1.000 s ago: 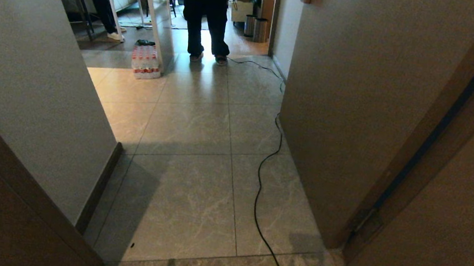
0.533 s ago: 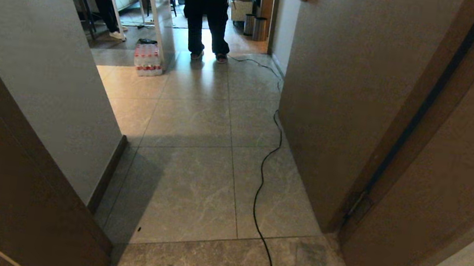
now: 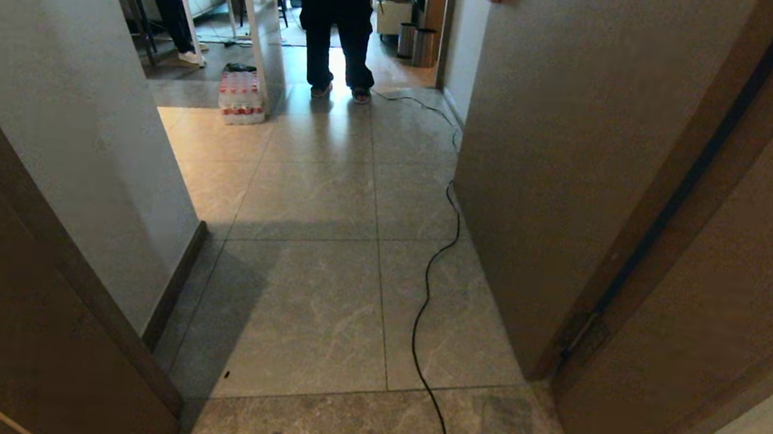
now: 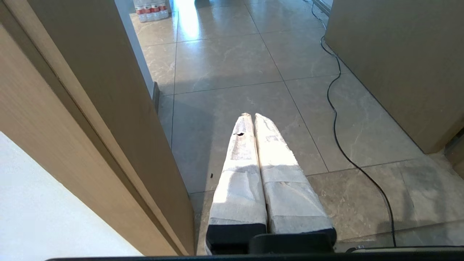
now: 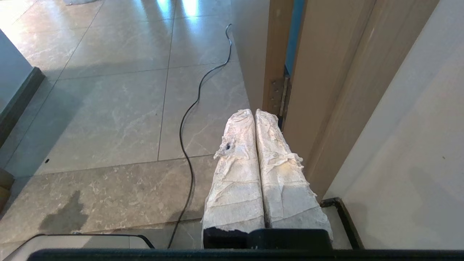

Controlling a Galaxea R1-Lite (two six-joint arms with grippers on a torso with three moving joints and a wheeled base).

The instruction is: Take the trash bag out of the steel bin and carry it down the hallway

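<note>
Head view: two steel bins [image 3: 418, 44] are seen at the far end of the hallway [image 3: 324, 253], beside a standing person [image 3: 336, 22]; no trash bag is visible. Left gripper [image 4: 251, 115] and right gripper [image 5: 252, 111] are clenched, empty, above hallway tiles; a black cable [image 3: 434, 273] is laid along them.

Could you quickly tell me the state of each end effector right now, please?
Left end effector: closed, holding nothing.
Right end effector: closed, holding nothing.
</note>
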